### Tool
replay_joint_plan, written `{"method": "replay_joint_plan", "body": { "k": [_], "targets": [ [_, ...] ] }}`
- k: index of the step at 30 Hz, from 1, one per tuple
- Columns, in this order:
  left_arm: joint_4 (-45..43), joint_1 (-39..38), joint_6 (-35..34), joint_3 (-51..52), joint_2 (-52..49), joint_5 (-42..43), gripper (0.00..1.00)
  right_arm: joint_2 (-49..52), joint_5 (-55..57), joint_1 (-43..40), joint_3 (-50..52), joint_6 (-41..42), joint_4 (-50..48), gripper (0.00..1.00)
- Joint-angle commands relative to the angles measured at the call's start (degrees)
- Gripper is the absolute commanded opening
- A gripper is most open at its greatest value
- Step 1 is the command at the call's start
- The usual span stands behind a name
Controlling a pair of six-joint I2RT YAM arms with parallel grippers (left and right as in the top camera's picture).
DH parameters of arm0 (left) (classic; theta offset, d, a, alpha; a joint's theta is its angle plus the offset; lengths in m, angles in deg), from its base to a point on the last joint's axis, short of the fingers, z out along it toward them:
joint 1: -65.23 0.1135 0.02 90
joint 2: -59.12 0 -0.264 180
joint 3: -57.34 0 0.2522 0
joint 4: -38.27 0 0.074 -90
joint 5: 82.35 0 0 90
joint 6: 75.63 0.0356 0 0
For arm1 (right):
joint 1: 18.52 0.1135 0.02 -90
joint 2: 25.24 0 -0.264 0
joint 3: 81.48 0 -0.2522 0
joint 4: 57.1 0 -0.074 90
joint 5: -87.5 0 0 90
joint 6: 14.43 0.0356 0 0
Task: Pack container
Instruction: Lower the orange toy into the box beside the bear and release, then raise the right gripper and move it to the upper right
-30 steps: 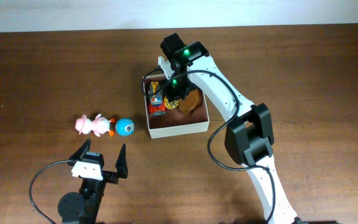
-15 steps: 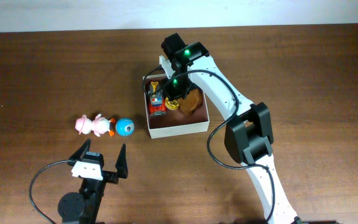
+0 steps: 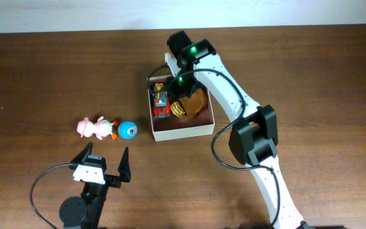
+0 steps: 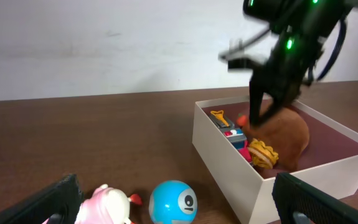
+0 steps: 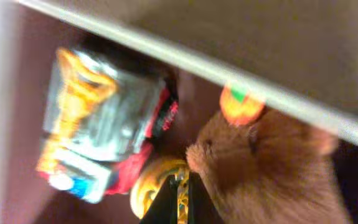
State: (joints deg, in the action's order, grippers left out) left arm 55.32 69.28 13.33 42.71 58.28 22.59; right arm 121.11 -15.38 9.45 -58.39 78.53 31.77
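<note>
Spanning every view, a dark brown wooden table [image 3: 42,76] carried everything noted. Right arm [image 3: 259,137], white with black joints, reached from near edge across to far side, wrist bent down over the container [image 3: 189,132]. Container sat near table centre, left to right: square, shallow, open-topped, white outer walls, dull pinkish-brown floor. Left gripper [image 3: 104,156] hung near the front edge, well apart from the container, fingers spread wide and grasping nothing. Right gripper [image 5: 180,198] was lowered into the container's far half, fingers pressed together; the wrist view showed a thin yellow sliver at the tips, and I could not tell whether anything was pinched there. Inside the container, a brown plush toy [image 3: 197,100] took up the right-hand part, touching the gripper's tips or just beside them. A toy vehicle [image 3: 161,102] in red, orange, grey and blue lay along the left wall. Out on the bare wood, left of the container and apart from it, lay a pink-and-white figure [image 3: 88,127]. Just beside it on its right sat a blue ball [image 3: 128,130] with a white face patch. Back in the container, a small yellow piece [image 3: 178,109] rested between vehicle and plush, touching both. A tiny orange bit [image 5: 241,104] showed by the plush, near the wall, too blurred to identify.
</note>
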Motion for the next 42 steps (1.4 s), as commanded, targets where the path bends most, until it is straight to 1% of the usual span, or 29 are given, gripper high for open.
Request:
{"method": "replay_joint_plan", "body": {
  "k": [1, 5, 6, 7, 8, 11, 13, 14, 15, 16, 17, 22, 33, 35, 37, 42],
  "targets": [
    [0.2, -0.3, 0.7, 0.3, 0.5, -0.2, 0.99, -0.6, 0.7, -0.7, -7.5, -0.2, 1.9, 0.04],
    [0.2, -0.3, 0.7, 0.3, 0.5, -0.2, 1.00, -0.7, 0.7, -0.7, -13.1, -0.1, 6.0, 0.04],
    [0.2, -0.3, 0.7, 0.3, 0.5, -0.2, 1.00, -0.7, 0.7, -0.7, -14.4, -0.1, 7.1, 0.10],
    [0.2, -0.3, 0.7, 0.3, 0.5, -0.2, 1.00, -0.9, 0.7, -0.7, -15.7, -0.1, 8.3, 0.25],
    [0.2, -0.3, 0.7, 0.3, 0.5, -0.2, 1.00, -1.0, 0.8, -1.0, -17.3, 0.1, 9.7, 0.35],
    [0.2, -0.3, 0.7, 0.3, 0.5, -0.2, 1.00, -1.5, 2.0, -2.3, -22.8, 1.8, 14.3, 0.45],
    [0.2, -0.3, 0.7, 0.3, 0.5, -0.2, 1.00, -1.5, 3.9, -4.4, -27.6, 4.8, 18.0, 0.60],
    [0.2, -0.3, 0.7, 0.3, 0.5, -0.2, 1.00, -1.6, 4.8, -5.5, -29.5, 5.8, 19.6, 0.66],
    [0.2, -0.3, 0.7, 0.3, 0.5, -0.2, 1.00, -1.6, 5.6, -6.9, -31.3, 7.1, 21.4, 0.74],
    [0.2, -0.3, 0.7, 0.3, 0.5, -0.2, 1.00, -1.6, 6.3, -8.1, -32.7, 8.3, 22.2, 0.85],
    [0.2, -0.3, 0.7, 0.3, 0.5, -0.2, 1.00, -1.7, 5.7, -9.5, -33.3, 8.3, 22.3, 0.99],
    [0.2, -0.3, 0.7, 0.3, 0.5, -0.2, 1.00, -3.1, 2.8, -16.7, -33.3, 10.2, 22.2, 0.99],
    [0.2, -0.3, 0.7, 0.3, 0.5, -0.2, 1.00, -3.1, 4.3, -34.1, -31.6, 9.4, 22.2, 0.99],
    [0.2, -0.3, 0.7, 0.3, 0.5, -0.2, 1.00, -3.1, 3.5, -36.0, -31.6, 9.4, 22.2, 0.99],
    [0.2, -0.3, 0.7, 0.3, 0.5, -2.1, 1.00, -3.1, 2.4, -37.5, -31.6, 9.4, 22.2, 0.99],
    [0.2, -0.3, 0.7, 0.3, 0.5, -3.0, 1.00, -3.0, 1.9, -38.9, -31.6, 9.4, 22.2, 0.99]
  ]
}}
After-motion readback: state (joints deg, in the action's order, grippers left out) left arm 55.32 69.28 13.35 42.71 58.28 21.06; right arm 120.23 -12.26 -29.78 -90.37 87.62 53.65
